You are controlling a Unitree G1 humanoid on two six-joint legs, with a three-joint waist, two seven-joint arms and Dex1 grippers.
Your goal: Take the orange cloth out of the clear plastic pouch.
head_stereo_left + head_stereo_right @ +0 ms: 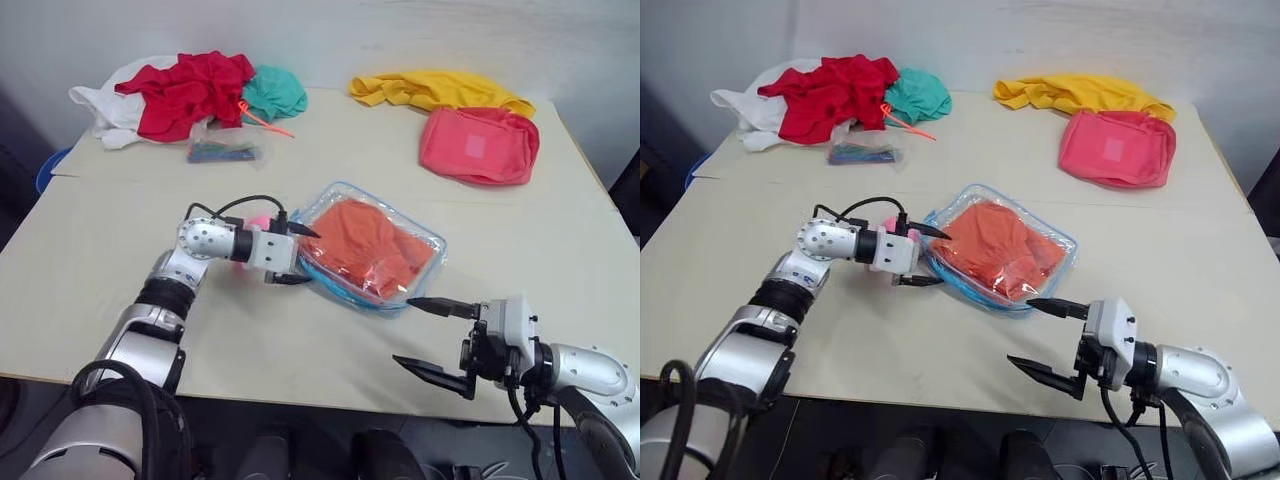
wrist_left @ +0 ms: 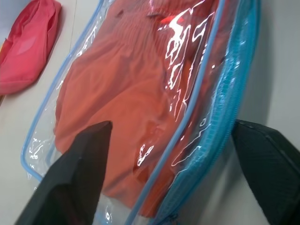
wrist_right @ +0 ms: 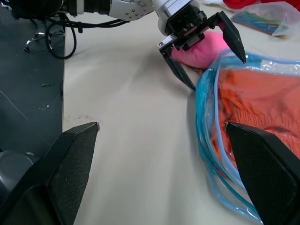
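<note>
Centre of the frame in the head views: clear plastic pouch (image 1: 372,246) flat on the pale bench (image 1: 300,330), light-blue zipper edging around it, orange cloth (image 1: 371,243) inside, not yet out; pink plush charm (image 3: 199,48) just beside the pouch's left end; left tool (image 1: 296,254) at that same end, fingers spread wide, one above and one below the pouch's edge, gripping nothing; right tool (image 1: 432,338) lower right of the frame, near the pouch's near corner but apart from it, fingers wide and empty; upper left, a heap of red, white and teal cloths (image 1: 185,90) with a small clear bag (image 1: 224,147) of coloured bits; upper right, yellow cloth (image 1: 440,90) touching a pink-red fabric pouch (image 1: 479,145).
</note>
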